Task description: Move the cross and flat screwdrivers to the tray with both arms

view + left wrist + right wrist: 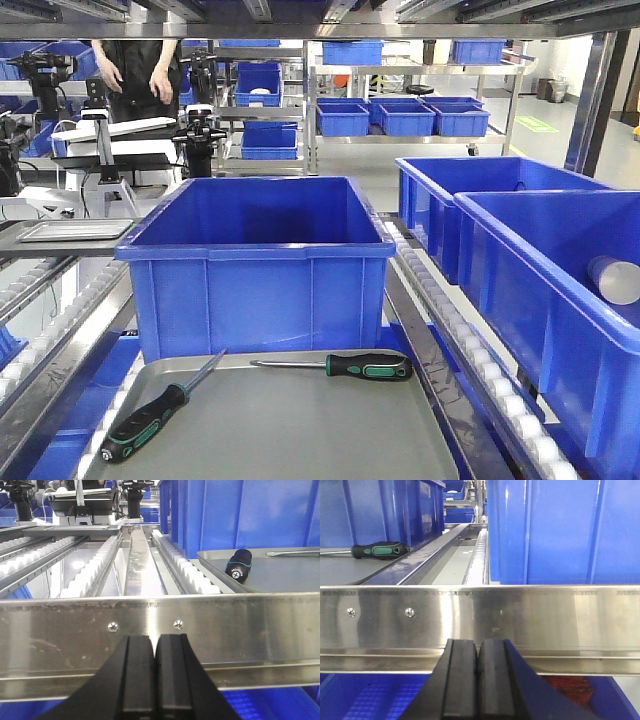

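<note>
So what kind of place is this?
Probably a factory or warehouse line: blue bins on roller conveyors, shelving racks behind, and two screwdrivers on a tray.

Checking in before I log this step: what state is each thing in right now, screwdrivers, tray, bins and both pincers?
Left screwdriver: lying flat in the tray, angled, released.
Right screwdriver: lying flat in the tray, handle to the right, released.
Tray: holds both screwdrivers.
Centre blue bin: upright, open-topped; no contents visible.
Right blue bin: open-topped, holds a grey cylinder.
Left pincer: shut, empty, clear of the tray.
Right pincer: shut, empty.
</note>
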Controlling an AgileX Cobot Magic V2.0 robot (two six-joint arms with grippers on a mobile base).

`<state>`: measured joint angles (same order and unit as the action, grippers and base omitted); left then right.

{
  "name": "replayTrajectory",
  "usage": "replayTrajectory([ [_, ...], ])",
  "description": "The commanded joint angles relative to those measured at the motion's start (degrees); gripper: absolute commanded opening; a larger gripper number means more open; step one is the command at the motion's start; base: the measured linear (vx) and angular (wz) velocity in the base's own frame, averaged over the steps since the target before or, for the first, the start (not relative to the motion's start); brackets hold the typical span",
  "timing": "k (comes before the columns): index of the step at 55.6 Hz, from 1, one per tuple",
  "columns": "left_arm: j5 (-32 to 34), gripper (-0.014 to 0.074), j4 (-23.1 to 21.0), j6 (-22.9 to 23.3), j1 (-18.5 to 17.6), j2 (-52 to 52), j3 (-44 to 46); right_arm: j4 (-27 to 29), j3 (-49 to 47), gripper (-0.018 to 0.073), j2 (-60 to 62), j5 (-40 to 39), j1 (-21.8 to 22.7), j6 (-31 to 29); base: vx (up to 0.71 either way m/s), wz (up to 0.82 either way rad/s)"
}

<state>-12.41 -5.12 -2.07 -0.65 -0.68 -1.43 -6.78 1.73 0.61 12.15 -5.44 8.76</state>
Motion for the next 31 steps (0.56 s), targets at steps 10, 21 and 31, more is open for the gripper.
replayTrajectory([
  [10,4.75,-0.0006,-0.22,0.45,0.16,0.38,1.52,-0.67,0.44,-0.0011,0.32,-4.83,0.38,-0.15,0.00,0.00],
  [21,4.75,-0.0006,-0.22,0.45,0.16,0.38,1.52,-0.67,0.44,-0.0011,0.32,-4.83,0.38,-0.15,0.00,0.00],
  [31,4.75,-0.0006,-0.22,0.45,0.16,0.38,1.52,-0.67,0.44,-0.0011,0.32,-4.83,0.38,-0.15,0.00,0.00],
])
